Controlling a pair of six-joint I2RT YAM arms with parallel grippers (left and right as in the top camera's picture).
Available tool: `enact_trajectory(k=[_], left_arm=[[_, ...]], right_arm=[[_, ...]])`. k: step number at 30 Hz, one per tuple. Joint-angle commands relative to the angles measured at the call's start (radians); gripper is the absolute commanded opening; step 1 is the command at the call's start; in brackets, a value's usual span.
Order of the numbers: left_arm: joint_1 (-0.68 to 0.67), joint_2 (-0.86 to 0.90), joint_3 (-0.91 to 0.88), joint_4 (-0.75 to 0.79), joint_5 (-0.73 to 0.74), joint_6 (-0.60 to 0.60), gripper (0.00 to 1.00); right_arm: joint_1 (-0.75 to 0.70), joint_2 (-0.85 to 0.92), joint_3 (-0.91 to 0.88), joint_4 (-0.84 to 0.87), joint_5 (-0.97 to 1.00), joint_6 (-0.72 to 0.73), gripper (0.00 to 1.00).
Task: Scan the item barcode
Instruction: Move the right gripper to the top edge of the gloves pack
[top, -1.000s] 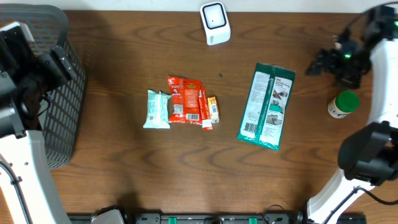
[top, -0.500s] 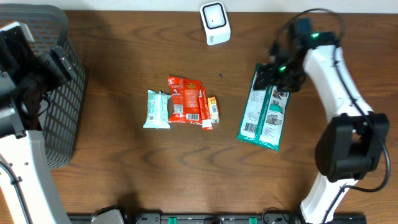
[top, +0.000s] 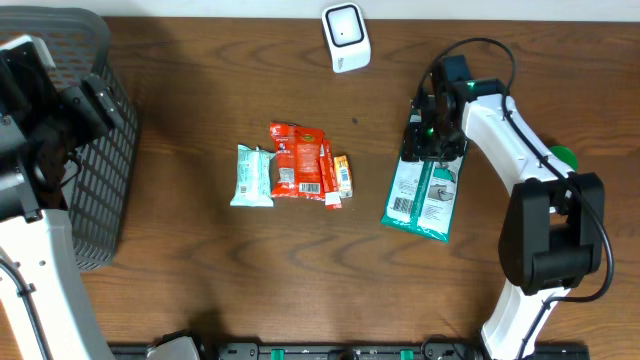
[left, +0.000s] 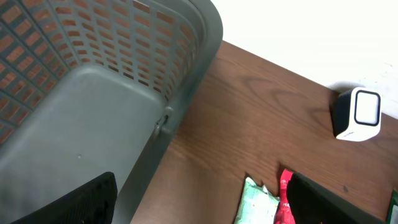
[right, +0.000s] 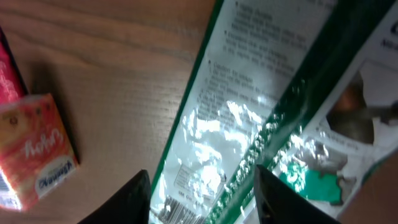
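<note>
Green packet (top: 425, 190): flat on the tabletop (top: 300, 280), right of centre. Long axis runs far to near, near end tilted left. It lies below the right fingers (right: 138, 198); not gripped. Basket (top: 110, 180): left edge, grey floor showing; left gripper (left: 205, 199) above, fingers spread.

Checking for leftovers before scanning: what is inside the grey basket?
Only bare grey floor and mesh walls of the grey basket show from the left wrist; the left tool hides its near corner.
</note>
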Motion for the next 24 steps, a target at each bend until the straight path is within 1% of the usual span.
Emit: enact_trajectory(k=[1, 3, 5, 9, 11, 12, 13, 16, 18, 24], left_arm=[[0.002, 0.004, 0.013, 0.012, 0.005, 0.013, 0.87], [0.002, 0.004, 0.013, 0.090, 0.005, 0.013, 0.87], [0.002, 0.004, 0.013, 0.130, 0.005, 0.013, 0.87], [0.002, 0.004, 0.013, 0.113, 0.006, 0.013, 0.87], [0.002, 0.003, 0.013, 0.111, 0.007, 0.013, 0.87], [0.002, 0.003, 0.013, 0.085, 0.026, 0.002, 0.87], [0.002, 0.003, 0.013, 0.062, 0.076, -0.015, 0.87], [-0.012, 0.013, 0.002, 0.021, 0.337, -0.028, 0.87], [-0.046, 0.024, -0.019, 0.004, 0.424, -0.028, 0.87], [-0.262, 0.092, -0.076, -0.008, 0.437, -0.013, 0.87]], right_arm=[[-0.019, -0.026, 0.063, -0.051, 0.009, -0.006, 0.52], [-0.042, -0.039, 0.098, -0.093, 0.008, -0.005, 0.54], [-0.065, -0.050, 0.121, -0.129, 0.009, -0.006, 0.57], [-0.122, -0.063, 0.138, -0.177, 0.009, -0.038, 0.65], [-0.154, -0.063, 0.138, -0.185, 0.005, -0.040, 0.65], [-0.170, -0.063, 0.137, -0.187, 0.005, -0.040, 0.65], [-0.184, -0.063, 0.136, -0.191, 0.005, -0.040, 0.64], [-0.219, -0.063, 0.136, -0.191, 0.005, -0.040, 0.62], [-0.236, -0.063, 0.135, -0.190, 0.005, -0.040, 0.61], [-0.267, -0.062, 0.122, -0.190, 0.005, -0.048, 0.62]])
